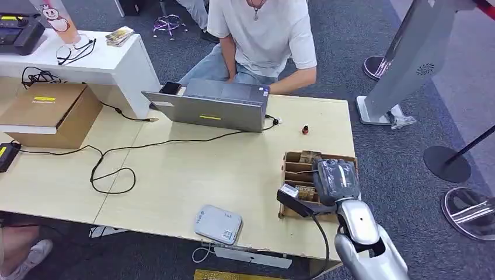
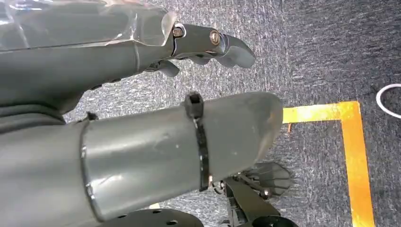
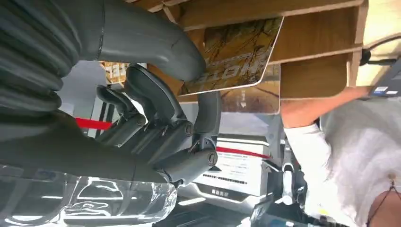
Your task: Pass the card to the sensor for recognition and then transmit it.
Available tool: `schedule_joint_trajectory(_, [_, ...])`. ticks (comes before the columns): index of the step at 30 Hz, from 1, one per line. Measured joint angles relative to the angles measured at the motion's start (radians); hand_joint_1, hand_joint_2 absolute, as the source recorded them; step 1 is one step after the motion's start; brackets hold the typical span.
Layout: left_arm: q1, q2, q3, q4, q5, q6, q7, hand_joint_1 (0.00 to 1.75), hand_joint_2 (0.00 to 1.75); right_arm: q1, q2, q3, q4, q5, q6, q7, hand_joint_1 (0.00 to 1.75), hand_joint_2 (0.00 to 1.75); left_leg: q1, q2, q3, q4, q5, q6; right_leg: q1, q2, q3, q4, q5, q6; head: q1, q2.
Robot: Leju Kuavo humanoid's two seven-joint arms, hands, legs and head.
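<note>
The tabletop (image 1: 192, 169) is showing smooth pale wood; the card (image 3: 236, 56) is gleaming glossy in its wooden box (image 1: 295, 166). Matt grey plastic is covering the left hand, above rough carpet (image 2: 307, 56).

Silver, glossy forearm shell on the right arm (image 1: 365, 233), rounded and tapering toward the wrist, with a black cable running alongside it and a dark grey right robot hand (image 1: 334, 179) wrapped in crinkled clear plastic film. Grey ribbed cover, thick smooth grey thumb (image 3: 156, 45) and darker segmented fingers (image 3: 151, 101) with small screw heads at the pivots. Left robot hand (image 2: 142, 109) of matching matte grey, with brass-coloured screws near the fingertips at 1 o'clock, a black cable tie cinched round the thick thumb (image 2: 189, 146), and clear film taped over the back.
</note>
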Motion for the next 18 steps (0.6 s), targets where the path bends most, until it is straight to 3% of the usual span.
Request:
schedule_joint_trajectory(5, [0.000,0.000,0.000,0.000,0.001,0.000,0.000,0.00,0.00,0.000,0.002,0.000,-0.005,-0.003,-0.006,-0.003,1.75,1.75,0.000,0.000,0.000,0.000,0.000,0.000,0.000,0.000,0.000,0.000,0.000,0.000,0.000,0.000])
schedule_joint_trajectory(10, [0.012,0.008,0.000,0.000,0.000,-0.026,-0.074,0.00,0.00,0.015,0.002,-0.018,-0.013,-0.005,-0.035,0.006,1.75,1.75,0.000,0.000,0.000,0.000,0.000,0.000,0.000,0.000,0.000,0.000,0.000,0.000,0.000,0.000])
schedule_joint_trajectory(18, [0.026,0.013,0.000,0.000,0.000,-0.028,-0.074,0.00,0.00,0.024,0.002,-0.031,-0.019,-0.004,-0.038,0.005,1.75,1.75,0.000,0.000,0.000,0.000,0.000,0.000,0.000,0.000,0.000,0.000,0.000,0.000,0.000,0.000])
